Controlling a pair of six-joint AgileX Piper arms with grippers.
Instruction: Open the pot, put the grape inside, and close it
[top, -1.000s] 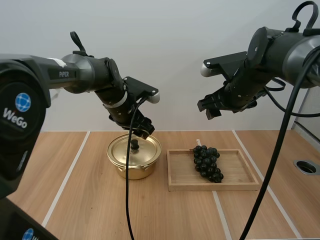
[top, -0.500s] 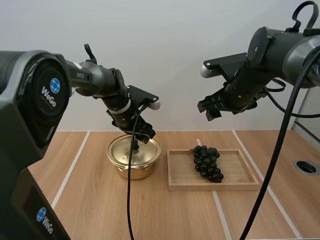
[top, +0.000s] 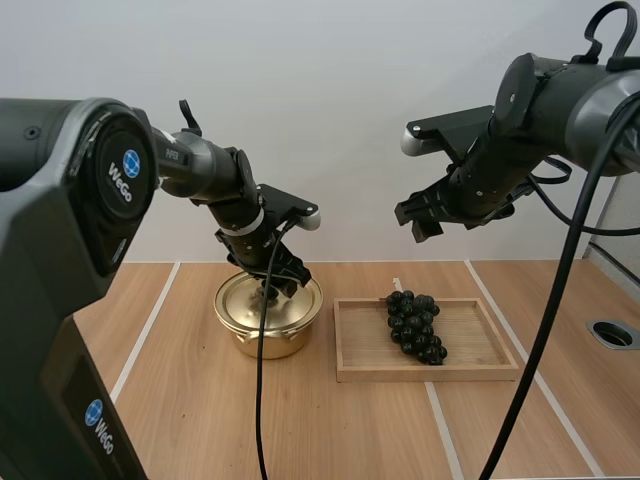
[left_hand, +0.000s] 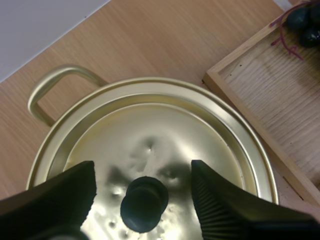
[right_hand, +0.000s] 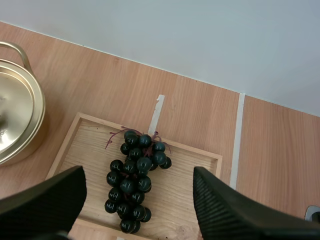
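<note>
A gold pot (top: 268, 318) with its lid (left_hand: 160, 150) on stands left of a wooden tray (top: 470, 362). The lid's black knob (left_hand: 144, 203) sits between my left gripper's (left_hand: 143, 192) open fingers (left_hand: 225, 205), one on each side with a gap to the knob. In the high view that gripper (top: 276, 283) is low over the lid. A bunch of dark grapes (top: 416, 326) lies in the tray (right_hand: 75, 135). My right gripper (top: 421, 217) hangs high above the tray, open and empty, looking down on the grapes (right_hand: 136, 176) and the pot's edge (right_hand: 20, 120).
Pale tape lines (top: 138, 350) run across the wooden table. A round hole (top: 612, 333) is set in the table at the far right. Bare table lies in front of the pot and tray.
My left gripper has come down from above the pot until its fingers flank the lid's knob. The right arm, the grapes and the tray have stayed put.
</note>
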